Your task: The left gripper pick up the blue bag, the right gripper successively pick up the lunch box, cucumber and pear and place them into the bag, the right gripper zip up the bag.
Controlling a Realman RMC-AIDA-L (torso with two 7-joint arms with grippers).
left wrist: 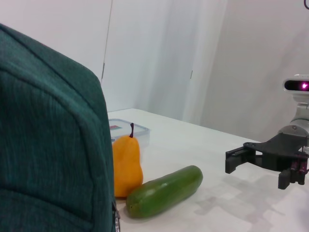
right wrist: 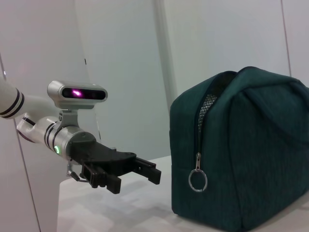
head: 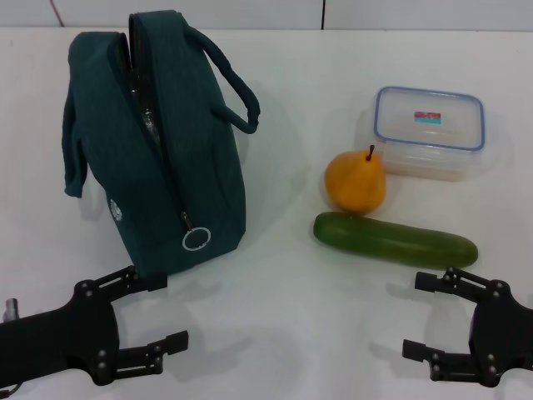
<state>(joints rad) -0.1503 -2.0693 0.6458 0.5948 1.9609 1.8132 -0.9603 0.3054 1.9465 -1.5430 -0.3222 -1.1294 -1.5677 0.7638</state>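
The blue bag [head: 158,142] stands upright on the white table at the left, zipper partly open, its ring pull [head: 196,239] hanging at the near end. To its right lie the orange-yellow pear [head: 356,182], the green cucumber [head: 395,239] in front of it, and the clear lunch box [head: 429,131] behind. My left gripper [head: 162,310] hovers open at the table's near left, just in front of the bag. Near the front right, my right gripper [head: 423,315] is open, a little nearer than the cucumber. The bag [right wrist: 241,154], the left gripper [right wrist: 137,174] and the right gripper [left wrist: 241,162] also show in the wrist views.
The white table [head: 283,300] stretches between the bag and the food items. A white wall runs behind the table's far edge [head: 333,30].
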